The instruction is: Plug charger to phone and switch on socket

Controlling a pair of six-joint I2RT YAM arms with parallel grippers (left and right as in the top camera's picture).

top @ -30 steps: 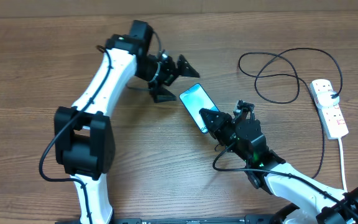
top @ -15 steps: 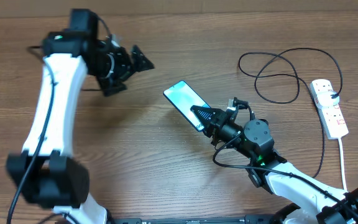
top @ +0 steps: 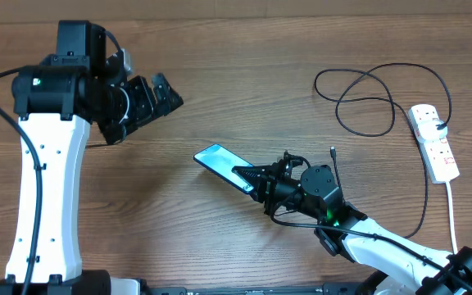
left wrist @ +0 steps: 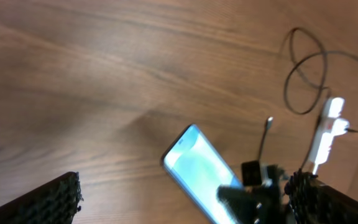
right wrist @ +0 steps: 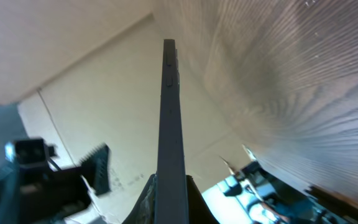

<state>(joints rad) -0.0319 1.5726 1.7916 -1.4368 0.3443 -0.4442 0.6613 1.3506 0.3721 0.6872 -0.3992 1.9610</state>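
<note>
My right claw [top: 244, 177] was clenched on the lower end of the phone [top: 216, 157]; my left claw [top: 150, 113] hung released above the table [top: 138, 217], well apart.

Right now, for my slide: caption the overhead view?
Right pincer grips one end of the slim blue-screened rectangular phone; left pincer hangs open, apart.

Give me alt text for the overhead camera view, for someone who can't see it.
The right gripper grips one end of the phone, screen lit, over a wooden table. The left gripper hangs open at upper left; the black charger loops at upper right beside the white socket.
</note>
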